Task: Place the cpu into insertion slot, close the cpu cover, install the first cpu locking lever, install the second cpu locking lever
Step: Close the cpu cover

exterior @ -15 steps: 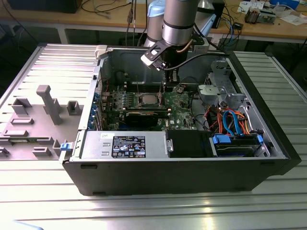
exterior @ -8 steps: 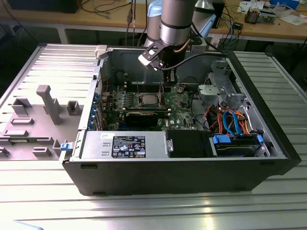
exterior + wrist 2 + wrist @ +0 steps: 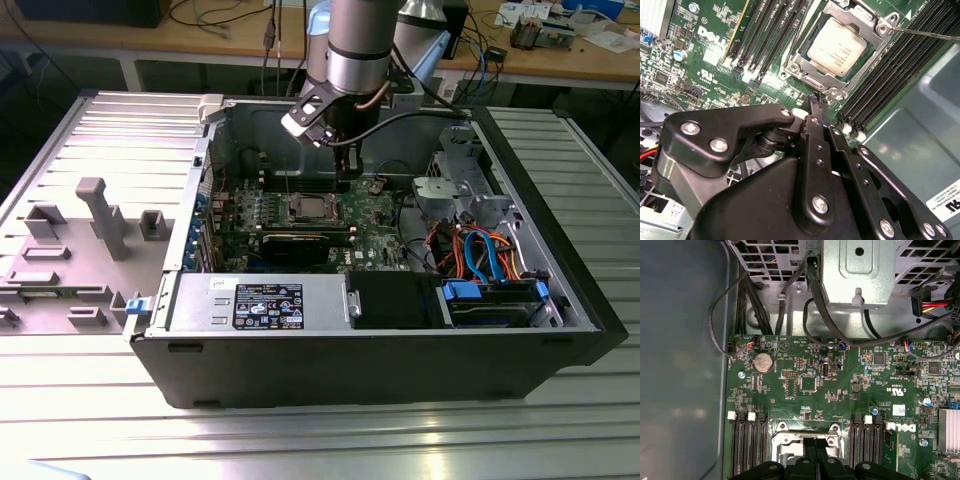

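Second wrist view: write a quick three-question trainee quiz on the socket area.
1. True or false: the cpu sits in the insertion slot.
2. The cpu cover is: A) raised upright, B) down around the cpu, C) off the board.
3. What long black parts flank the insertion slot on both sides?
Key: 1 true; 2 B; 3 the memory slots.

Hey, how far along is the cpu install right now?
Done: the cpu sits seated with the cpu cover closed around it. In hand: nothing; the closed gripper is at the cover's edge. Left: a thin locking lever juts out to the side, apparently unlatched; the other lever's state isn't clear.
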Available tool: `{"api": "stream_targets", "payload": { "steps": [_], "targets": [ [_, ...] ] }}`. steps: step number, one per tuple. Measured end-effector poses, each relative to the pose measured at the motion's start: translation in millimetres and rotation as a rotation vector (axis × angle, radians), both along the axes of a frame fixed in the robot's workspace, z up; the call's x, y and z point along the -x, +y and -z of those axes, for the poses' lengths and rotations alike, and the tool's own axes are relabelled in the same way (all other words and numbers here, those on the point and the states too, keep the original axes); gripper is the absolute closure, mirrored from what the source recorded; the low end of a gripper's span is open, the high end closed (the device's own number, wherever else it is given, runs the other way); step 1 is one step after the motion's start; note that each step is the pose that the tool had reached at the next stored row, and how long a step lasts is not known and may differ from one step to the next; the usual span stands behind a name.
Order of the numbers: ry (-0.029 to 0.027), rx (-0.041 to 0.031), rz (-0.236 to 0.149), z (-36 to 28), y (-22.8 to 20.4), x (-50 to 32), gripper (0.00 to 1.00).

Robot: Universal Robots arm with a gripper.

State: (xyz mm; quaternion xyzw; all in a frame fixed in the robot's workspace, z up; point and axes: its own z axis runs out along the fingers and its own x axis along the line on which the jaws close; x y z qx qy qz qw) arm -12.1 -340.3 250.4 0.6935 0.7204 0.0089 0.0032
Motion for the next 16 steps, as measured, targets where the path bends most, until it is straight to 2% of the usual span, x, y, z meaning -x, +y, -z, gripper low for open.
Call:
{"api": "stream_targets", "payload": {
  "steps": [3, 6, 10, 15, 16],
  "targets": [
    [0.0, -0.0001, 0.0, 0.0, 0.0, 1.7, 0.89],
    [-0.0001, -0.0003, 0.0, 0.3, 0.0, 8.0, 0.89],
    [0.0, -0.0003, 0.0, 0.9, 0.0, 20.7, 0.89],
    [0.0001, -0.0001, 0.0, 2.1, -0.1, 29.4, 0.89],
    [0.0, -0.0002, -0.001, 3.9, -0.1, 32.7, 0.89]
  ]
}}
